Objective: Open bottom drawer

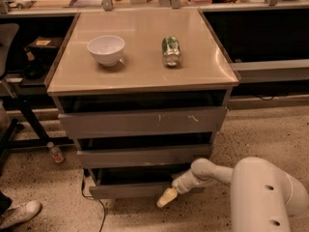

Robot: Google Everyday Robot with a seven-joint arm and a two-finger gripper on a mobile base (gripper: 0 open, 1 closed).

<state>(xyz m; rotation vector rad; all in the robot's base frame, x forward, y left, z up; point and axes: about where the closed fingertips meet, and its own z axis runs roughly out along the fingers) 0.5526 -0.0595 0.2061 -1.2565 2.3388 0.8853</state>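
Observation:
The bottom drawer (pixel 126 190) is the lowest, shortest plain grey front of the cabinet, close to the floor. It stands slightly pulled out, with a dark gap above it. My gripper (pixel 167 197) reaches in from the lower right on a white arm (pixel 219 173). Its pale yellowish tip sits at the right end of the bottom drawer front, touching or just in front of its lower edge. The mid-height front (pixel 144 156) and the tall scratched front (pixel 143 122) sit above.
On the beige cabinet top (pixel 141 76) stand a white bowl (pixel 105 49) and a green can lying on its side (pixel 171 50). A small bottle (pixel 56 152) and a cable (pixel 100 211) are on the speckled floor at left. A white shoe (pixel 19 213) shows at lower left.

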